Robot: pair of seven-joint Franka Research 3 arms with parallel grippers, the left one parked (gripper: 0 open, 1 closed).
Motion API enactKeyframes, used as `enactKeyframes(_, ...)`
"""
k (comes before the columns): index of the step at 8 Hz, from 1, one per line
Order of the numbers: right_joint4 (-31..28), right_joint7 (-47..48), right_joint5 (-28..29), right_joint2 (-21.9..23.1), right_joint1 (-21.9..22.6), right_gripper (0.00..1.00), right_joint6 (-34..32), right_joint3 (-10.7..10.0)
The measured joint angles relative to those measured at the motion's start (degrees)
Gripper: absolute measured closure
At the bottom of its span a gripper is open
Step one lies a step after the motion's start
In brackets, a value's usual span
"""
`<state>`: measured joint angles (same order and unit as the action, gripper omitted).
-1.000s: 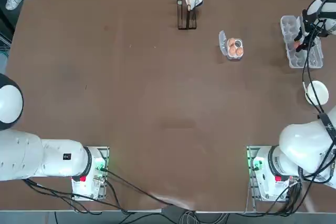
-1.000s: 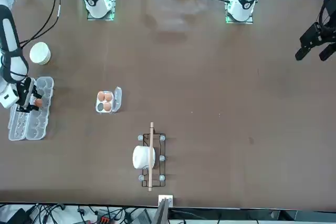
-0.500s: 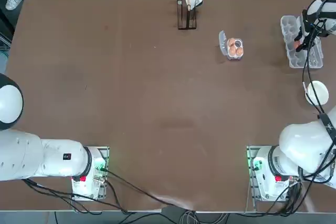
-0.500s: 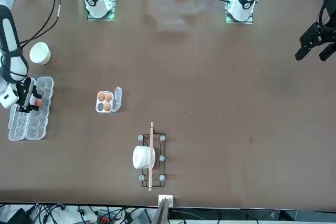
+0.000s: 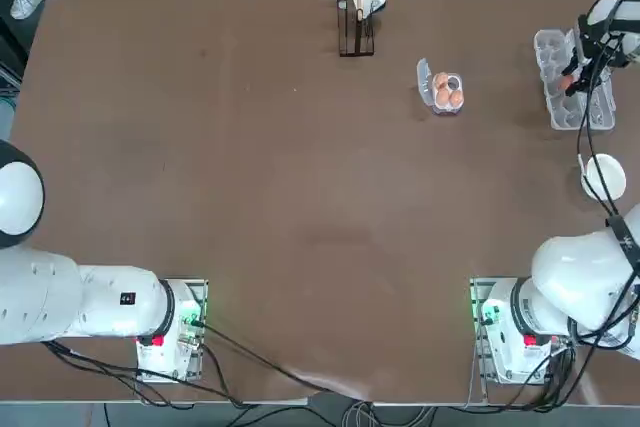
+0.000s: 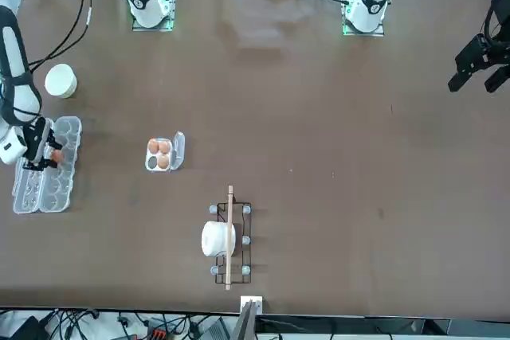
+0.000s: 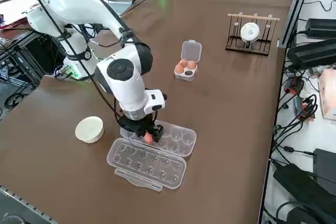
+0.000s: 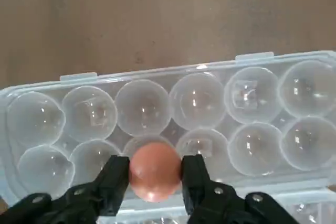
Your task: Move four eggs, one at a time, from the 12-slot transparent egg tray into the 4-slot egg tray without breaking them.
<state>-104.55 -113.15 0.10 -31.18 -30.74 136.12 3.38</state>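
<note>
My right gripper [image 8: 155, 174] is shut on a brown-orange egg [image 8: 155, 170], pinched between both fingers. It holds the egg just over the near row of the 12-slot transparent egg tray [image 8: 210, 98], whose other cups show nothing inside. From overhead the gripper [image 5: 572, 71] and tray [image 5: 585, 112] sit at the far right edge of the table. The same egg [image 7: 148, 138] shows from the side over the tray [image 7: 181, 139]. The 4-slot egg tray [image 5: 423, 78] stands left of them with three eggs [image 5: 447, 90] inside and one cup [image 6: 151, 162] bare.
A round white bowl [image 5: 603, 177] sits on the table between the long tray and my right arm's base. A wire rack holding a white roll [image 5: 357, 7] stands at the far edge, left of the small tray. Cables hang from my right arm over the tray area.
My right gripper, still shut on the egg, has barely moved over the long tray. The trays and other eggs have not moved.
</note>
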Motion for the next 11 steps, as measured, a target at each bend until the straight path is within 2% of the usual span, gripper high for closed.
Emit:
enactKeyframes(2,0.68,0.08,0.07,2.35,0.06,0.42,-1.86,0.35)
enactKeyframes(5,1.63,5.47,0.18,5.25,0.90,0.42,-8.97,0.79)
enactKeyframes(8,1.82,18.70,0.24,8.69,5.86,0.42,-15.27,1.17)
enactKeyframes(11,1.82,32.09,0.25,9.82,10.81,0.42,-16.72,1.28)
